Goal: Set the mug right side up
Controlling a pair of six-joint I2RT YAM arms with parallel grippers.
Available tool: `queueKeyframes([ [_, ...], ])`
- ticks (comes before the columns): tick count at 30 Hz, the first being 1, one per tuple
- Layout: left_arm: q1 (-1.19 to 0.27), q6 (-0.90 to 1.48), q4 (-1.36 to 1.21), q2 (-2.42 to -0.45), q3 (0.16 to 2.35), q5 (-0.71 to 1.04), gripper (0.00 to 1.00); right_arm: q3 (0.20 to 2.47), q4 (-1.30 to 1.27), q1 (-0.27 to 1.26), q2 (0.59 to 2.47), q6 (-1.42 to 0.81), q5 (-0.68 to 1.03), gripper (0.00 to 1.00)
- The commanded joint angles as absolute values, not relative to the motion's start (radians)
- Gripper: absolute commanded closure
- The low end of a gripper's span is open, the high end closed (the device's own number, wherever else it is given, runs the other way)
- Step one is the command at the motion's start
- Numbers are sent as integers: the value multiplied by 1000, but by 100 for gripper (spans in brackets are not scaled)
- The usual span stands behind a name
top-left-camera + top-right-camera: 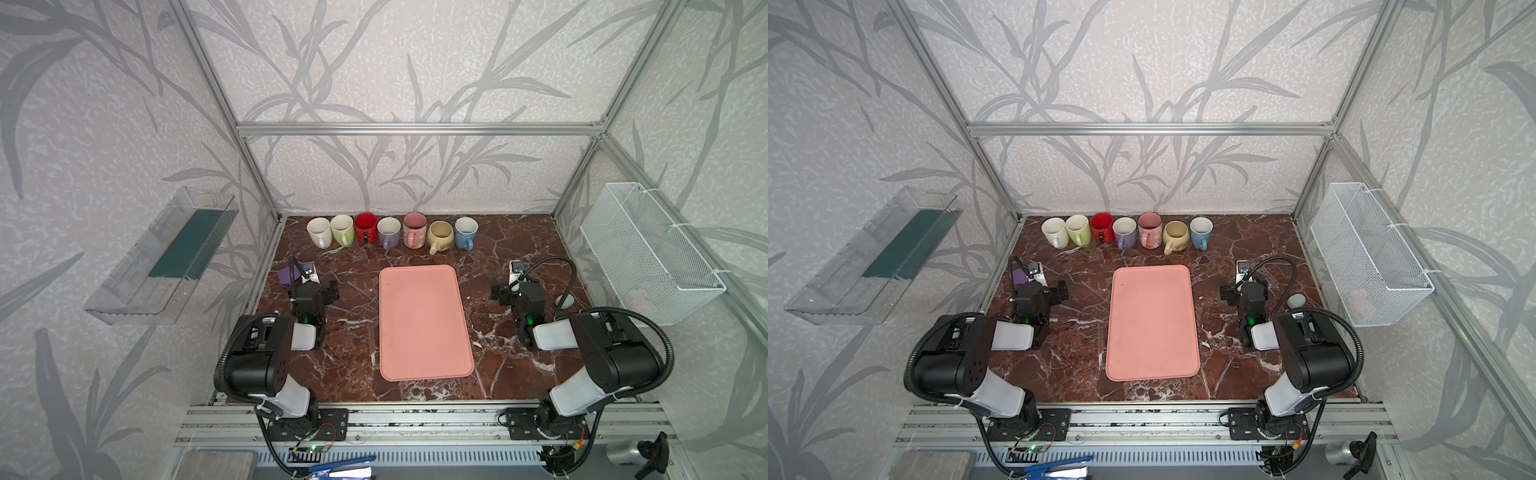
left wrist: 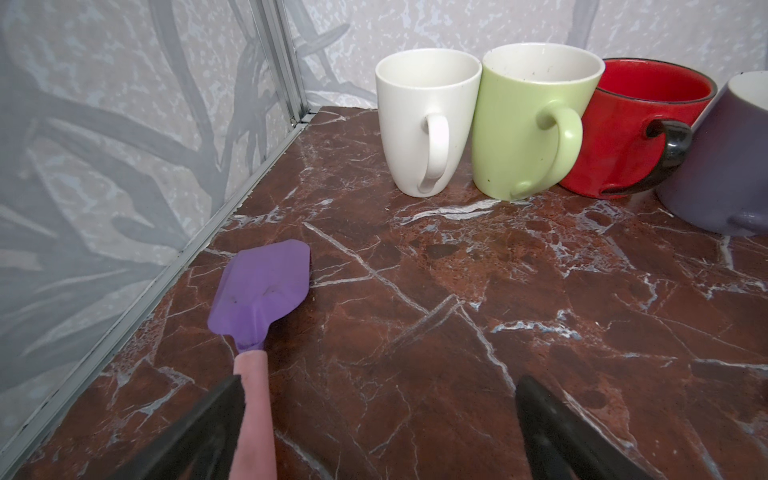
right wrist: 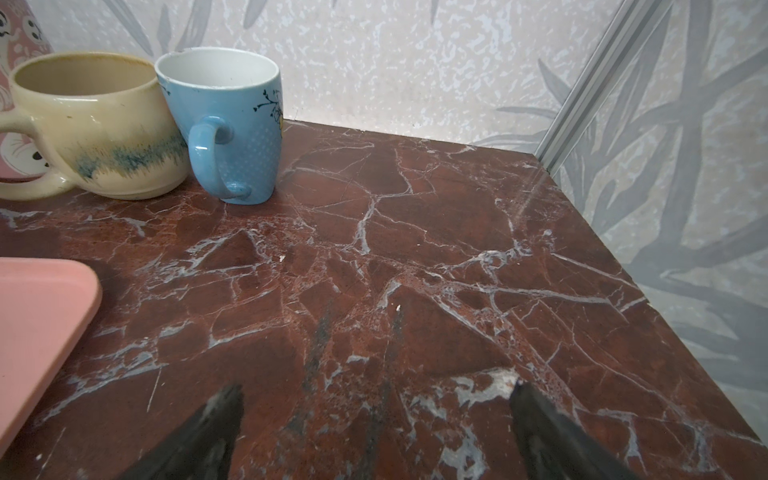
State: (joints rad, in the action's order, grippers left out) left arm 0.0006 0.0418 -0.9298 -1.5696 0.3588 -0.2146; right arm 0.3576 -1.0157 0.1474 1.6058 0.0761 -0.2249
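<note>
Both pairs of fingers were spread wide and held nothing. The left fingers point(image 2: 208, 424) hovered low over the marbled tabletop point(image 1: 353, 332), and the right fingers point(image 3: 548, 428) did the same on the opposite side. A pink tray point(image 1: 424, 324) lay flat and bare between the 2 pairs.

Ahead of the fingers, against the back wall, 7 mugs stood in 1 row, every one with its mouth up. In front of the left fingers were the white mug point(image 2: 424, 120), the green mug point(image 2: 528, 124), the red mug point(image 2: 640, 129) and the purple mug point(image 2: 723, 166), packed side by side with handles facing the fingers. Past those, toward the right fingers, came the pink mug point(image 1: 414, 227). The cream mug point(image 3: 99, 124) and the blue mug point(image 3: 232, 129) stood ahead of the right fingers and off to their tray side, the 2 touching or nearly so. I cannot tell which of the 7 was the task's mug.

A purple spatula point(image 2: 262, 286) lay on the tabletop, its blade ahead of the left fingers and its pink handle running back just inside 1 of them. I cannot tell whether they touched. A small grey object point(image 1: 566, 300) sat on the tabletop beside the right arm, outward of the right fingers.
</note>
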Motion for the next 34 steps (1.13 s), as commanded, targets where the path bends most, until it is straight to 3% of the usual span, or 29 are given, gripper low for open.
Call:
queueKeyframes([
  [1, 5, 38, -959, -1569, 371, -213, 1, 358, -1023, 149, 1593, 69, -221, 1],
  [34, 2, 37, -959, -1571, 371, -214, 1, 360, -1022, 155, 1595, 78, -219, 1],
])
